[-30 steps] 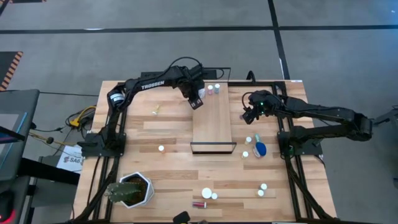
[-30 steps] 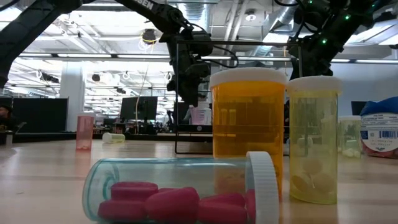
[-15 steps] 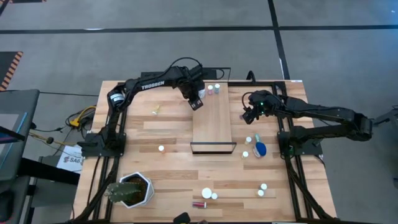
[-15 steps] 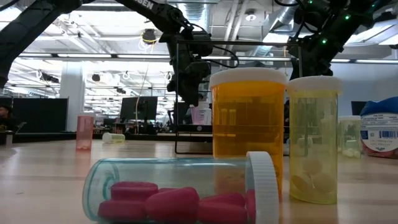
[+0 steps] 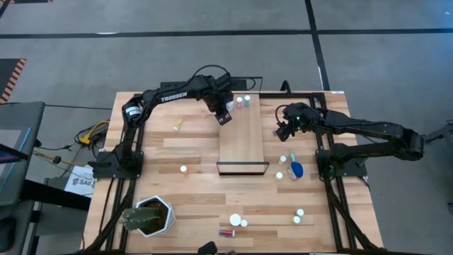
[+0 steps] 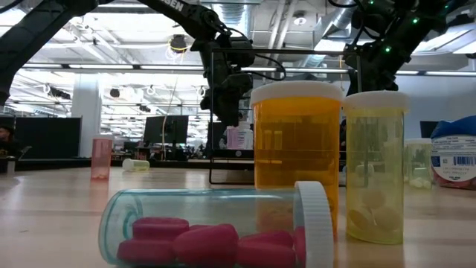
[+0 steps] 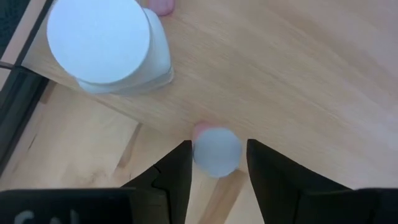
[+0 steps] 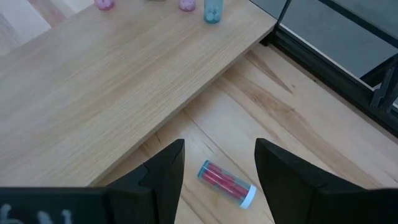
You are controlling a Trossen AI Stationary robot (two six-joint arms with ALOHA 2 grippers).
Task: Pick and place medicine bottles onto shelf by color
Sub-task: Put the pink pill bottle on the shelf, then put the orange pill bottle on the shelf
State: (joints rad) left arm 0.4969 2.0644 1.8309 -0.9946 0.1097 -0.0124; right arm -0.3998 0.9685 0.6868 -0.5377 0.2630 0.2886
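left gripper (image 7: 216, 163) is hanging over the shelf (image 5: 243, 138) edge near its far end, fingers (image 7: 176, 168) loosened around a small white-capped vial (image 7: 216, 152) with a pinkish body. risk: the vial is sitting right at the edge, so opening wider here could be tipping it off, or knocking the bigger white-capped bottle (image 7: 104, 45) close by. right gripper (image 8: 219, 163) is hovering spread over a lying red-pill bottle (image 8: 227, 182) beside the shelf. versus a second ago, nothing is visibly moving; both arms are holding position.
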